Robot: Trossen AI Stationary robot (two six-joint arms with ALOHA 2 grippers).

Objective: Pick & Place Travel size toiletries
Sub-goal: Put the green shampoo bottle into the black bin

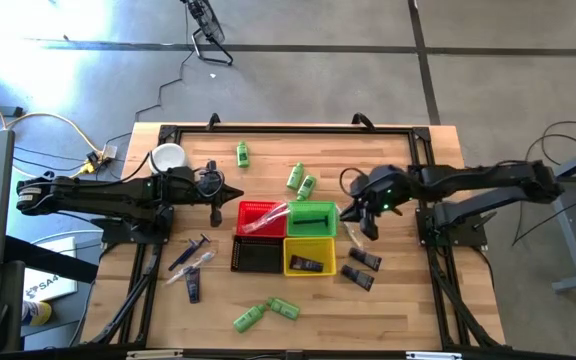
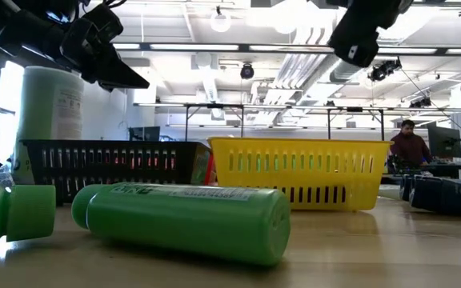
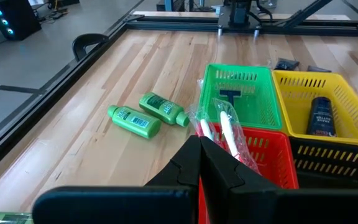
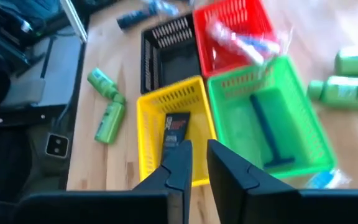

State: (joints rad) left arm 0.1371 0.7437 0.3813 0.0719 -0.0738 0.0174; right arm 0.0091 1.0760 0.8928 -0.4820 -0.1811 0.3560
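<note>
Nearest the desk's (image 1: 398, 310) front edge lie two green mini bottles (image 1: 265, 314), with dark packets (image 1: 361, 270) to the right and packets and wrapped sticks (image 1: 193, 262) to the left. At mid-desk sit four touching baskets: black (image 1: 256, 257) and yellow (image 1: 310, 256), the yellow holding a dark tube (image 1: 305, 264), then red (image 1: 261, 216) with a wrapped toothbrush (image 1: 268, 220) across its rim and green (image 1: 311, 218) holding a dark razor-like stick (image 4: 267, 130). Left claw (image 1: 234, 194), fingers pressed together and empty, hovers beside the red basket; right claw (image 1: 350, 212), fingers slightly apart with nothing between them, hangs just right of the green basket; three green bottles (image 1: 301, 181) and a white cup (image 1: 168, 157) lie beyond.
</note>
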